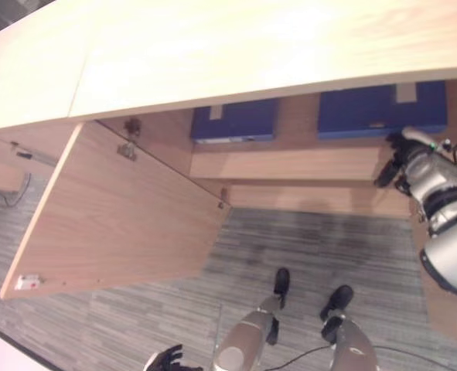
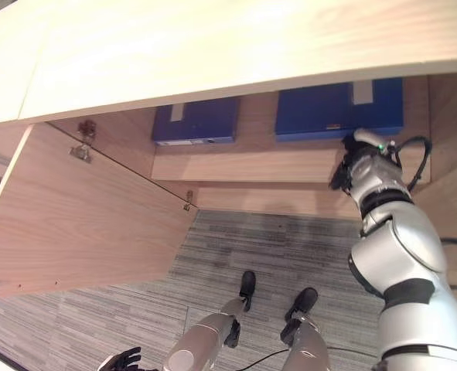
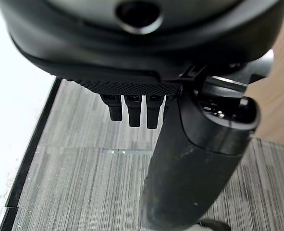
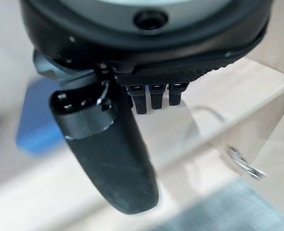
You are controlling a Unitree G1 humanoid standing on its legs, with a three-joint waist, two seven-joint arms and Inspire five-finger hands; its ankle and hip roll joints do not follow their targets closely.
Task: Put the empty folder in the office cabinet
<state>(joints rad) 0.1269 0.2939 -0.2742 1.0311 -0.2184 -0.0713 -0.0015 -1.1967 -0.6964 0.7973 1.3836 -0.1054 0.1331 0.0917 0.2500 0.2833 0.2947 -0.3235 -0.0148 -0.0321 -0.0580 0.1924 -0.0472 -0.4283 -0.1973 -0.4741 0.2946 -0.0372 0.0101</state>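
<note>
step: folder looked placed; the right robot hand (image 2: 350, 171) would do best to back straight out, clear of the shelf lip.
right robot hand: fingers straight, held nothing, at the shelf's (image 1: 290, 164) front edge.
left robot hand (image 1: 165, 360): low over the carpet, relaxed, held nothing.
folder (image 1: 381, 109): flat on the shelf's right end in the cabinet, beside a 2nd folder (image 1: 235, 120).
folder axis: ran along the shelf edge, labelled spine side toward the back.
door (image 1: 112, 216): wide open.
</note>
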